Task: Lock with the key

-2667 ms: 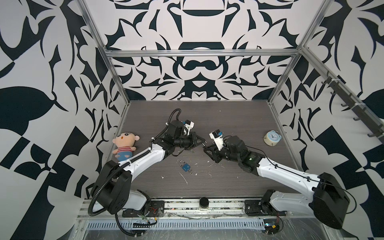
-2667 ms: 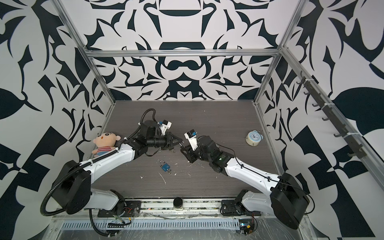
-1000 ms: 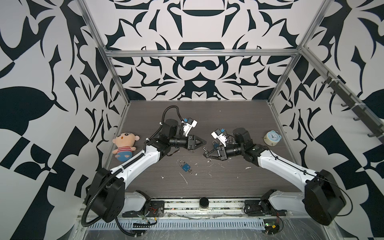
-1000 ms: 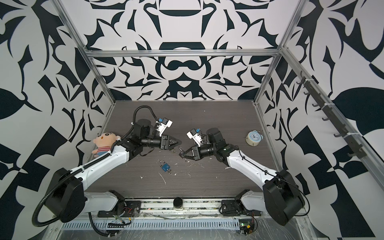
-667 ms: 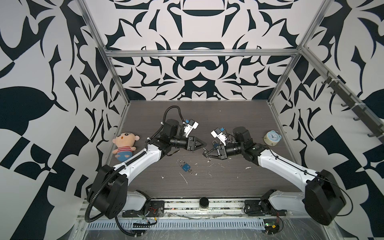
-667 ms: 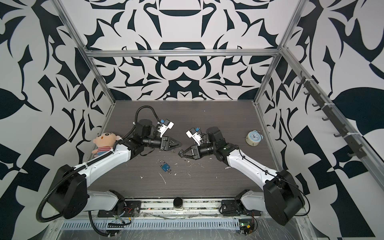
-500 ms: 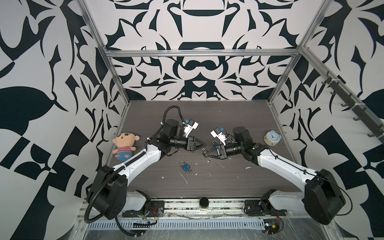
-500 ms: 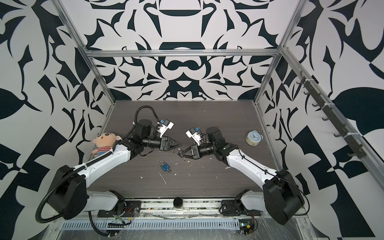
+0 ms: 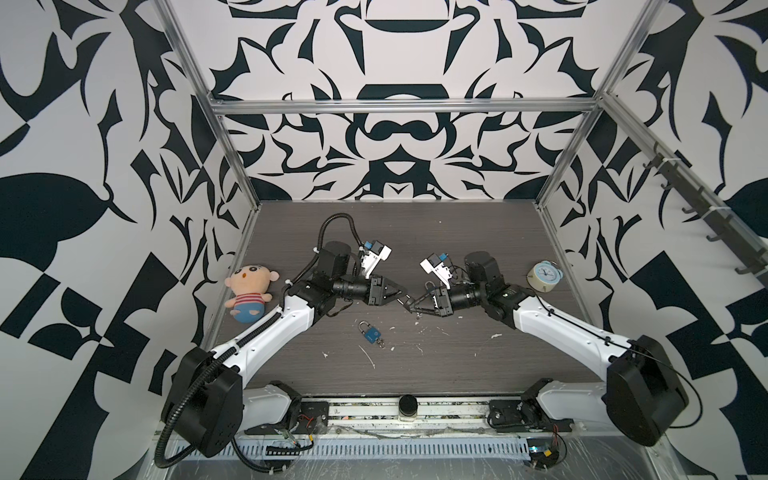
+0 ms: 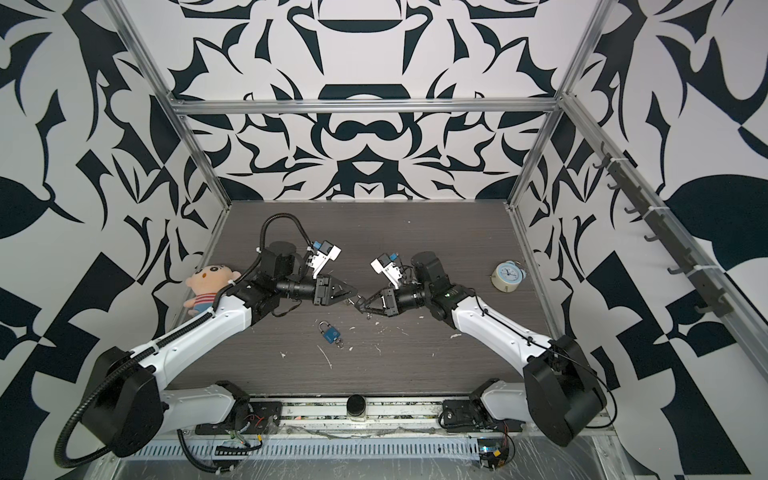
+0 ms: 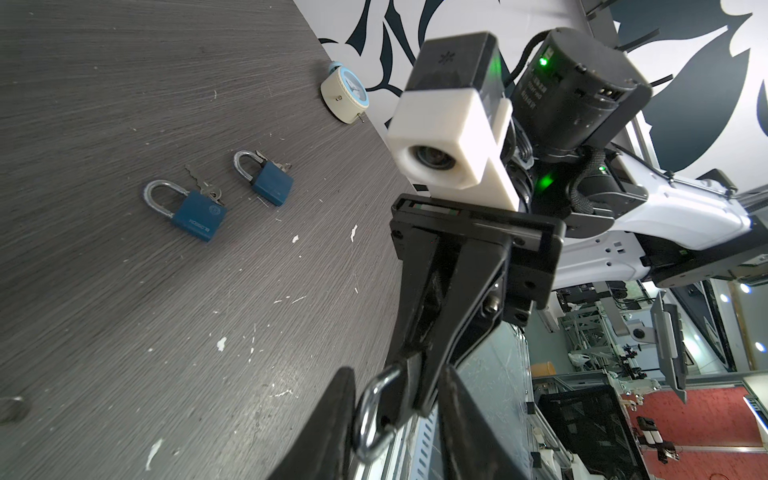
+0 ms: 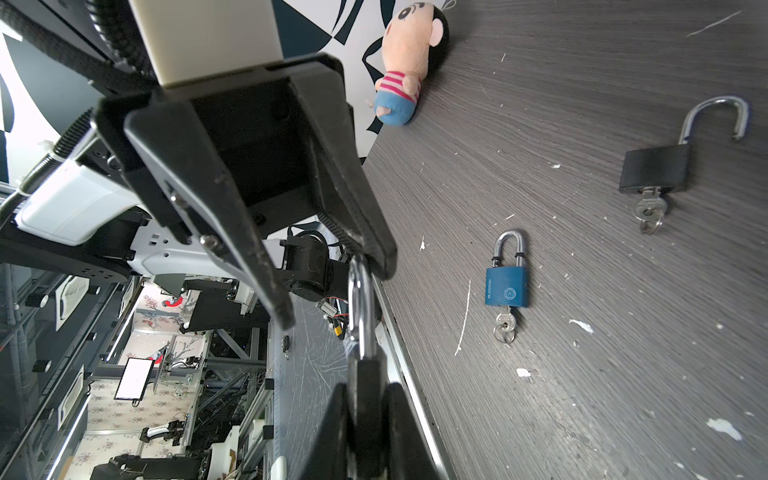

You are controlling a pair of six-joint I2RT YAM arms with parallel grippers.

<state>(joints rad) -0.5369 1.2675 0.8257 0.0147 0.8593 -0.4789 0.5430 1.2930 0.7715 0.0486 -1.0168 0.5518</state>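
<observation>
right gripper (image 9: 413, 306) clenched on padlock (image 12: 365, 370), left gripper (image 12: 336, 295) part-open astride its shackle (image 11: 368, 415). uneven squeeze could've levered it out and onto the worktop (image 9: 457, 374).

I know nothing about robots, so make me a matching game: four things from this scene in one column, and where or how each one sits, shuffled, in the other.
Things:
1. plush doll
2. alarm clock
3. black padlock
4. metal loop

Places or states:
A. pinched by the right gripper, between the fingers of the left gripper
B. at the left edge of the table
C. shackle swung open
D. at the table's right edge

Pairs: 1-B, 2-D, 3-C, 4-A
</observation>
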